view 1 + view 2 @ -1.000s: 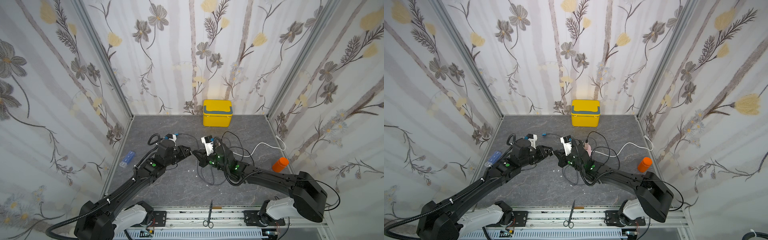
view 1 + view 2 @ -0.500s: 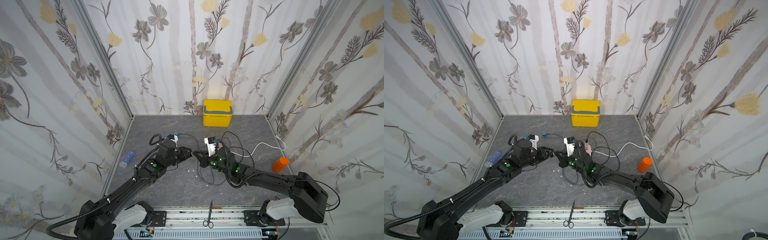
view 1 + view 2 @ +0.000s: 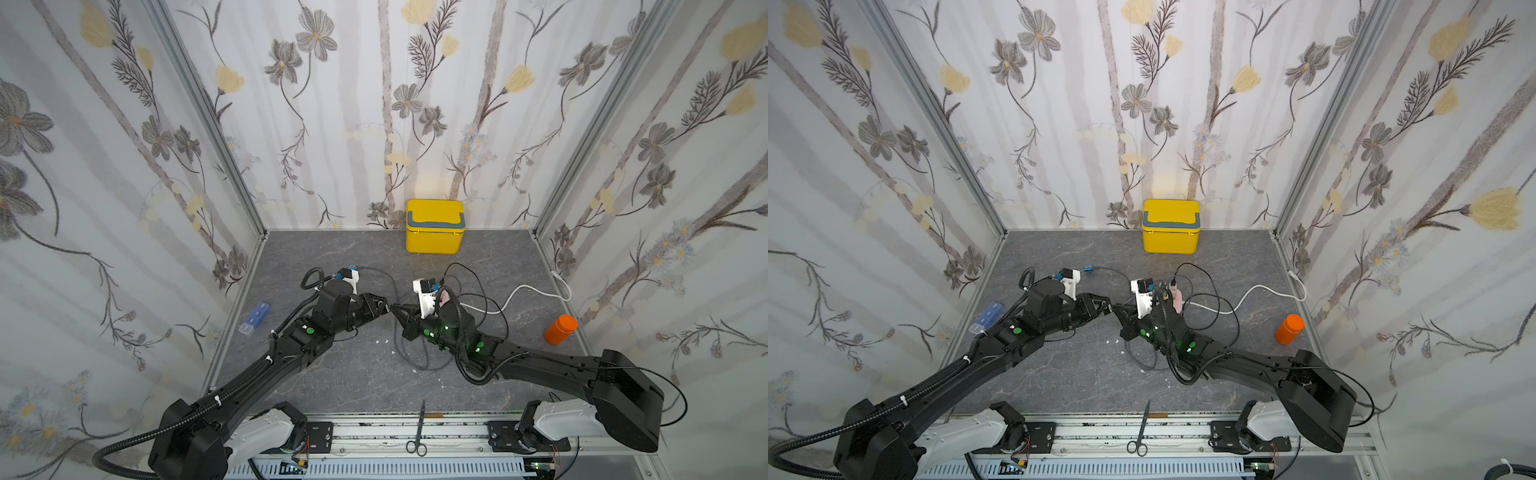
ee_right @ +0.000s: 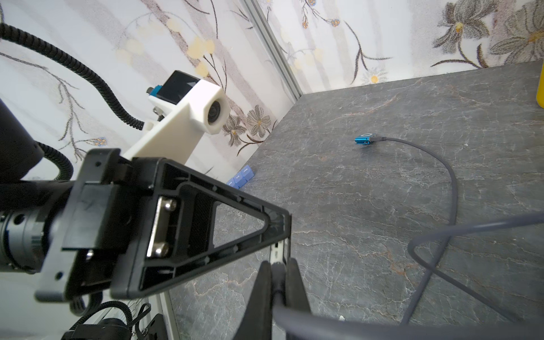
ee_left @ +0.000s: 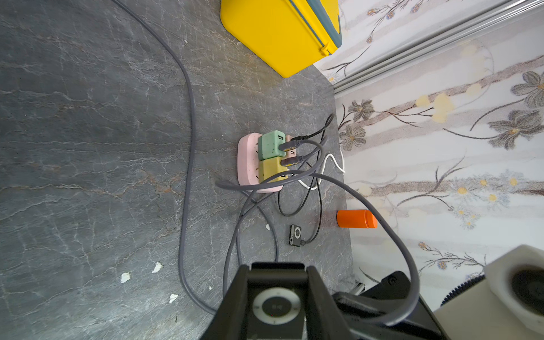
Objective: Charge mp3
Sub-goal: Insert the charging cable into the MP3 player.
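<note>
left gripper [image 5: 278, 269]: part-closed, clamping silver mp3 player [image 5: 276, 307] by its side edges, above mid-worktop [image 5: 88, 147] | right gripper [image 4: 278, 265]: pinched tight on grey charging cable [image 4: 424, 253], apparently near its plug | handling: player likely light, rigid, slick-shelled; grip its flanks, keep the port clear

The mp3 player [image 5: 276, 307], silver with a round grey control wheel, is clamped between the fingers of the left end effector [image 3: 380, 306]. The grey charging cable [image 4: 424, 244] is pinched at its plug end by the right end effector [image 4: 276, 269], just beside the player; plug seating cannot be determined
</note>
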